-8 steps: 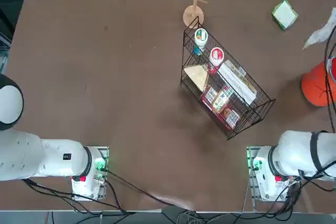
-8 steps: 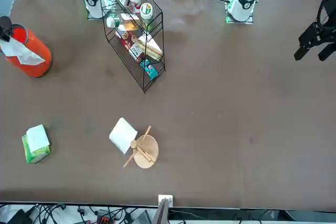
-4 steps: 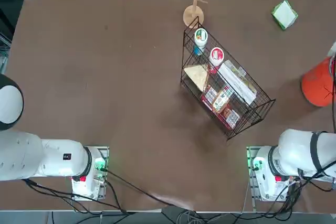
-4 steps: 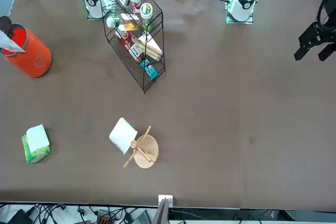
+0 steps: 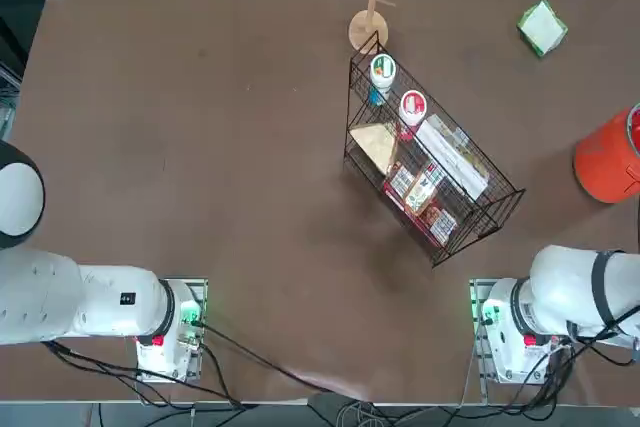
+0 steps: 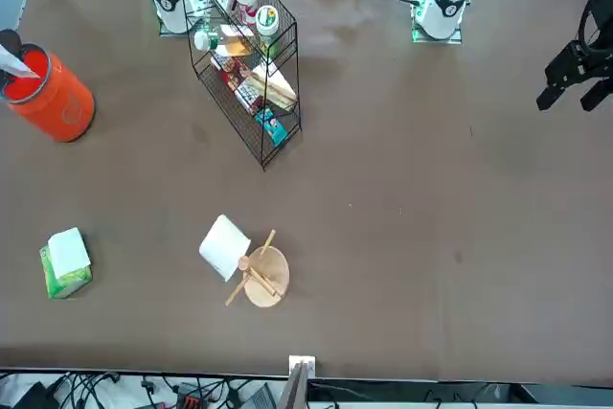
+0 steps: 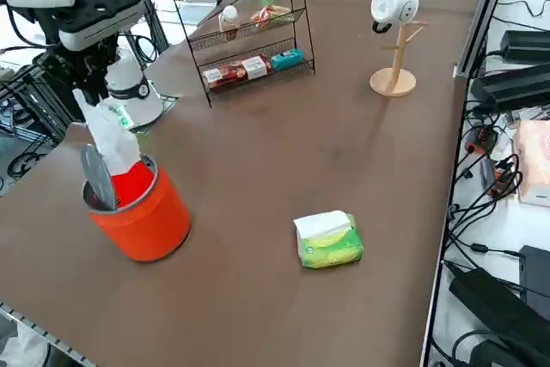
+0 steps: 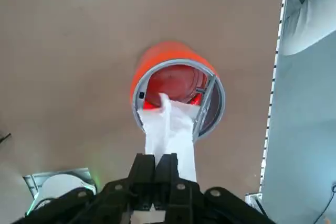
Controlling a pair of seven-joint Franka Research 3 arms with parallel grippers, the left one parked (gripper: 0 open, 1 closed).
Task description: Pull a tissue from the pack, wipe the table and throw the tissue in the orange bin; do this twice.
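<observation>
A white tissue (image 8: 181,142) hangs from the right tool (image 8: 155,159), whose tips are together, clamped on it. The tool is above the mouth of the orange bin (image 7: 148,217), and the tissue's loose end reaches that mouth; how deep it goes I cannot tell. A grey flap (image 7: 98,178) stands up at the rim, close beside the tissue, taking up part of the opening. Red material (image 7: 132,185) shows inside.

Taking the bin as the centre of a clock seen from overhead, with 12 o'clock away from the robot, the green tissue pack (image 5: 543,28) lies at 11 o'clock, well apart from it, white tissue showing on top. It sits alone on the brown counter (image 5: 240,197).

At 9 o'clock is the black wire basket (image 5: 430,152), set at a slant. It blocks the straight way from the bin to the middle of the counter. Inside are two bottles with white lids (image 5: 383,70) (image 5: 413,107), a pale wedge-shaped pack (image 5: 375,147), a long white packet (image 5: 452,155) and red-and-white packs (image 5: 422,202).

At 10 o'clock, just beyond the basket's far corner, the wooden stand (image 7: 394,81) rises upright with a white cup (image 7: 394,5) on one peg. The right arm's base (image 5: 515,332) is at 7 o'clock.
</observation>
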